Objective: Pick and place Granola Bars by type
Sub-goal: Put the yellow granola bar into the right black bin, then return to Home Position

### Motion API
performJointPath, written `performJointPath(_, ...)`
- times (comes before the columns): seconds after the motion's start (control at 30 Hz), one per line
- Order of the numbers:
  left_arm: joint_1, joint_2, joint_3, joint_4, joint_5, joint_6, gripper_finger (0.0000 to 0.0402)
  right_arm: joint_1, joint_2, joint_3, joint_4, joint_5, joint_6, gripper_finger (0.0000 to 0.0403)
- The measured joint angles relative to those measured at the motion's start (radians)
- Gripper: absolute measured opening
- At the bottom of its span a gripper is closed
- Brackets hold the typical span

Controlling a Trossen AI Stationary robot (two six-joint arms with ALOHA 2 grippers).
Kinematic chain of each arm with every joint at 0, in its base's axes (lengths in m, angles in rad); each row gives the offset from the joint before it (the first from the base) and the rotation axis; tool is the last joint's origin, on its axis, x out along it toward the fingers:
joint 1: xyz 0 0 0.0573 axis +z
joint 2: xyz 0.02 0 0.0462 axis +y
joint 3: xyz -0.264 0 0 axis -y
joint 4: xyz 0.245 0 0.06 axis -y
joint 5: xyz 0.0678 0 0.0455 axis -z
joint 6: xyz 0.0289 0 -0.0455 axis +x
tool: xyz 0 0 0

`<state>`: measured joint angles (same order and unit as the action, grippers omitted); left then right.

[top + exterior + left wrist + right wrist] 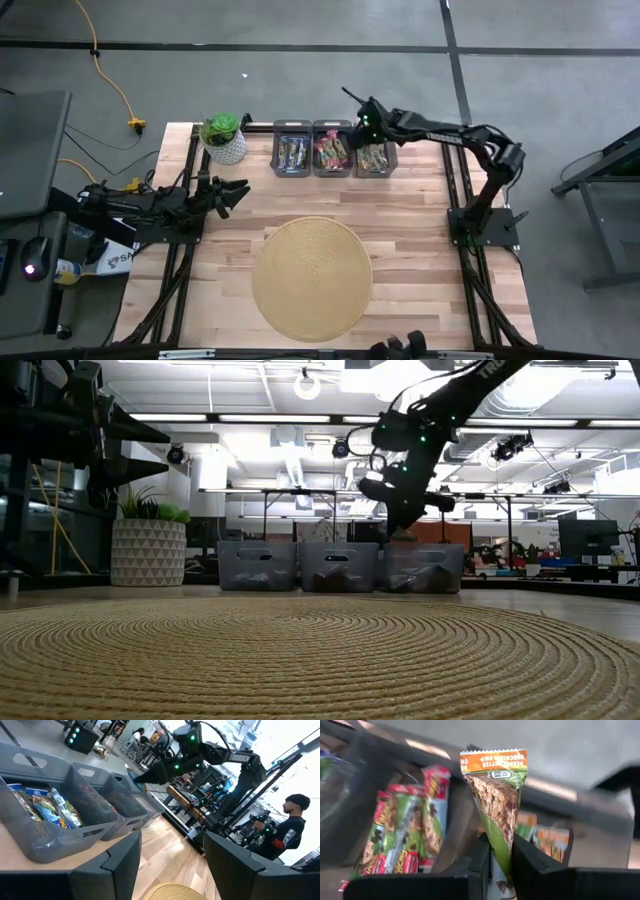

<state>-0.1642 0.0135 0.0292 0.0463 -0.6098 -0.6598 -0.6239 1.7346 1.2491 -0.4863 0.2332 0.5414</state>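
Grey bins [333, 148] already hold sorted Granola Bars; the mat and worktop show none. Right tool [497, 862] pinches a green bar [496, 805] above the rightmost bin; left tool [236, 190] waits, spread wide.

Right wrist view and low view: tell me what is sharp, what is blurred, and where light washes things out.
Right wrist view: the green-wrapped granola bar between the right gripper fingers is sharp; the red-and-green bars beside it are softer, the bin wall smeared. Low view: ceiling lights glare, the three grey bins sit dim and backlit, the woven mat blurs nearest the lens.
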Motion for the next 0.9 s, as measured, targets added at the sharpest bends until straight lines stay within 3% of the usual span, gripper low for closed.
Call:
performJointPath(0.23, 0.0, 0.0, 0.0, 0.0, 0.0, 0.0, 0.0211, 0.0, 0.001, -0.095, -0.023, -0.01, 0.172, 0.0061)
performJointPath(0.5, 0.0, 0.0, 0.0, 0.0, 0.0, 0.0, 0.0211, -0.003, 0.0, -0.115, -0.015, -0.026, 0.108, 0.0078)
performJointPath(0.9, 0.0, 0.0, 0.0, 0.0, 0.0, 0.0, 0.0211, -0.004, -0.001, -0.098, -0.003, -0.085, 0.053, 0.017)
